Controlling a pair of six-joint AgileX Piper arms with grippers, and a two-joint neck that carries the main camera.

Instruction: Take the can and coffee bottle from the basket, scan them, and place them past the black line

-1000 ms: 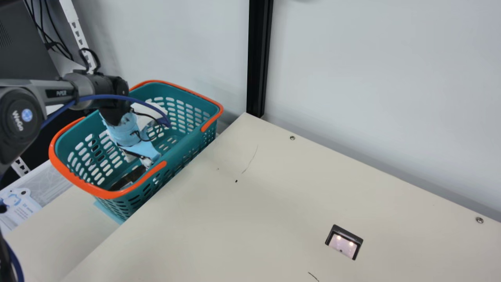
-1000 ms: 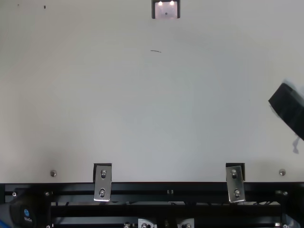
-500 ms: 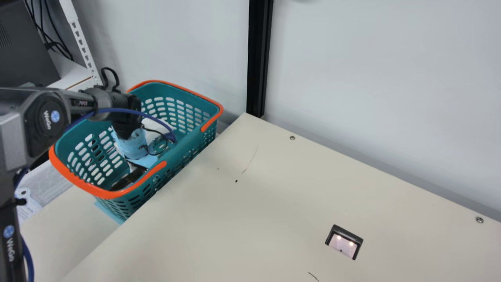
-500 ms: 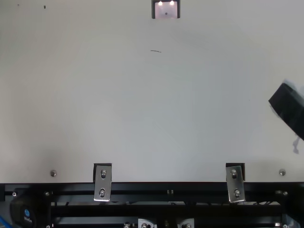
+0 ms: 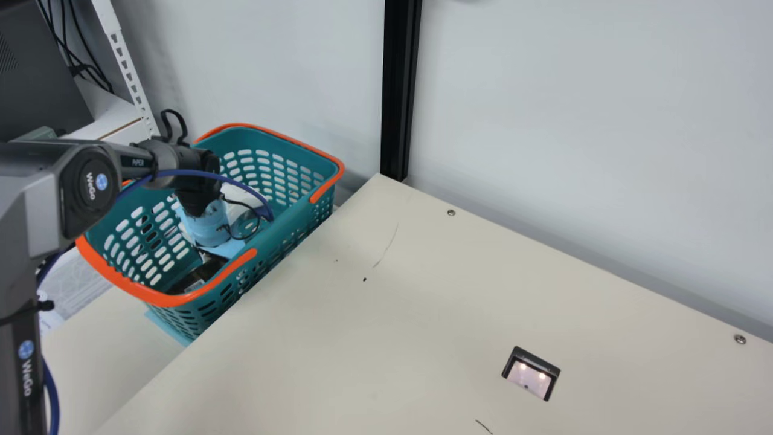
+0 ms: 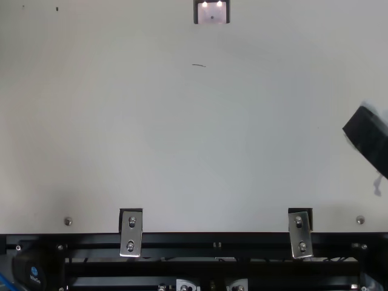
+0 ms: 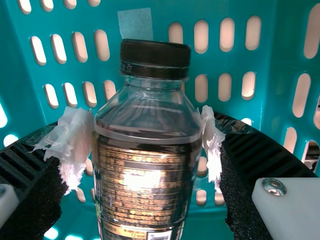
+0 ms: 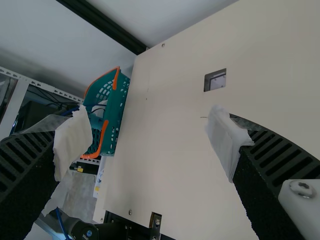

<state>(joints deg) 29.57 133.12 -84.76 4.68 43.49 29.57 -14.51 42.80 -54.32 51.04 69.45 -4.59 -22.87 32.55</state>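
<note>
One grey left arm point(image 5: 45, 205): elbow further right, bit lower than last frame | one teal plastic basket point(image 5: 121, 282), orange rim: left gripper point(image 5: 208, 226) inside, two fingers wide apart, one dark, black-capped coffee bottle point(image 7: 142, 180) between, can't tell if squeezed | right gripper point(image 6: 368, 138): two fingers wide apart, holding nothing

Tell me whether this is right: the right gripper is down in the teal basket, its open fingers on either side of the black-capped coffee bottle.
Not quite: it is the left gripper, as the left wrist view shows. It is down in the teal basket, its open fingers on either side of the black-capped coffee bottle.
</note>
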